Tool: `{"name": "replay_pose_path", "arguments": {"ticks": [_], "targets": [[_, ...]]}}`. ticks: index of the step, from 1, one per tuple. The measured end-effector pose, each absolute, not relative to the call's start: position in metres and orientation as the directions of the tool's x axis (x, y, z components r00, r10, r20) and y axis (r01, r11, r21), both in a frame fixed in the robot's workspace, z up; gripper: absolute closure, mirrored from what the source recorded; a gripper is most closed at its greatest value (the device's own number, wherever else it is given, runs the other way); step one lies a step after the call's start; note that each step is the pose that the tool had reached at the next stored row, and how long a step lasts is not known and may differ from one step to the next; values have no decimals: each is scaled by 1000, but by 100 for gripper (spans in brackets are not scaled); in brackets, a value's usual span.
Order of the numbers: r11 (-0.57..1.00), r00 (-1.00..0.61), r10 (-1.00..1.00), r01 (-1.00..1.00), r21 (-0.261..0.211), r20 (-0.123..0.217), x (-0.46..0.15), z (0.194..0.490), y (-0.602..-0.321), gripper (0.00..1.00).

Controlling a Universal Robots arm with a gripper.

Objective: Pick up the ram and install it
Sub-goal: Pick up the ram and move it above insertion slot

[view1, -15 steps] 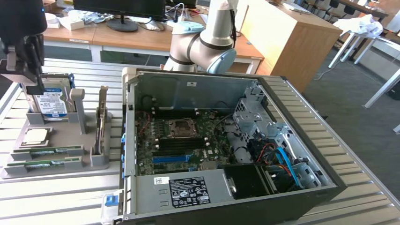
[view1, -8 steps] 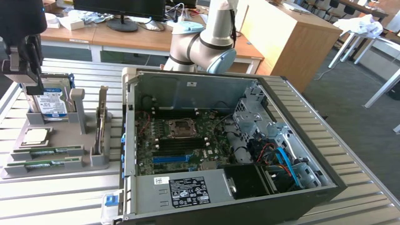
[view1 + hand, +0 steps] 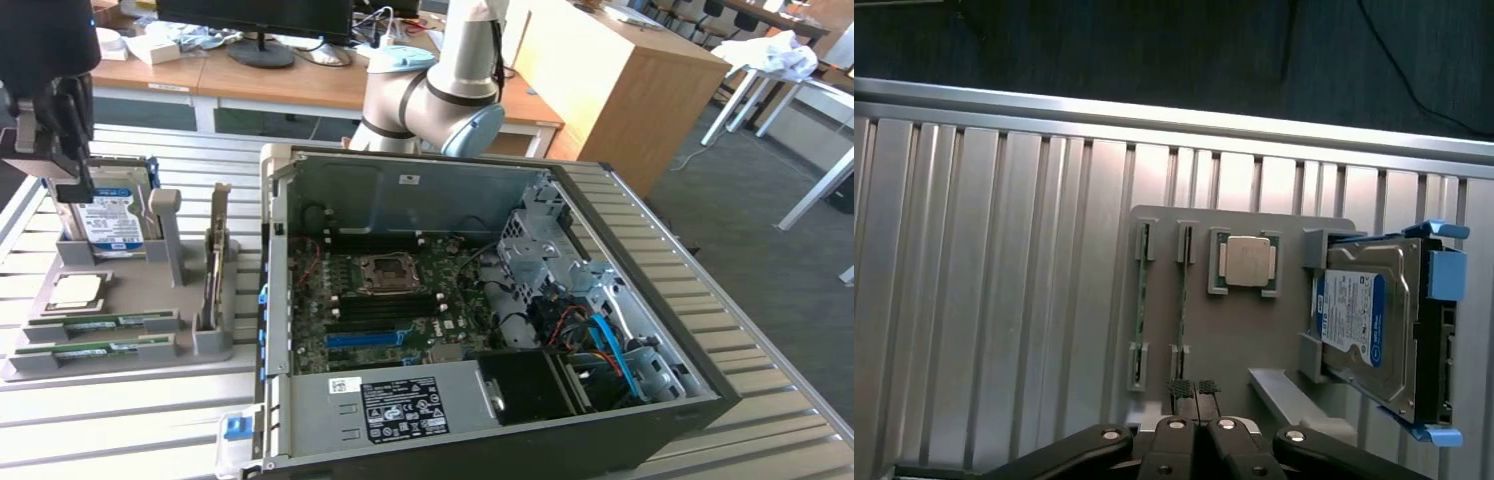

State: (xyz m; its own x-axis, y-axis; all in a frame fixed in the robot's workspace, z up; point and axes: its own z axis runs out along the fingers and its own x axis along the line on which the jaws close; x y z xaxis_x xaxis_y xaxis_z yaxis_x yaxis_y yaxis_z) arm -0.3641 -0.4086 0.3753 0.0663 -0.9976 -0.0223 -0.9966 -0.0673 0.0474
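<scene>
Two ram sticks, thin green boards, lie side by side in slots of a grey holder (image 3: 1294, 240); they are one ram stick (image 3: 1142, 300) and the other (image 3: 1181, 300), also seen in the exterior view as one ram stick (image 3: 104, 324) and the other (image 3: 94, 350). My gripper (image 3: 1195, 392) is shut with its black pads pressed together and nothing between them. It hangs above the holder, apart from both sticks. In the exterior view the gripper (image 3: 74, 188) is over the holder's far end, by the hard drive.
On the holder also sit a square silver processor (image 3: 1246, 262) and a hard drive (image 3: 1364, 320) in a blue-clipped bracket. To the exterior view's right stands the open computer case (image 3: 400, 190), with its motherboard (image 3: 387, 300) and black memory slots. Everything rests on a ribbed metal table (image 3: 974, 300).
</scene>
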Motion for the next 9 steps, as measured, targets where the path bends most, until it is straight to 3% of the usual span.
{"name": "replay_pose_path", "arguments": {"ticks": [9], "targets": [[-48,47,-999,-998,47,-22,-364,375,-409,90]]}}
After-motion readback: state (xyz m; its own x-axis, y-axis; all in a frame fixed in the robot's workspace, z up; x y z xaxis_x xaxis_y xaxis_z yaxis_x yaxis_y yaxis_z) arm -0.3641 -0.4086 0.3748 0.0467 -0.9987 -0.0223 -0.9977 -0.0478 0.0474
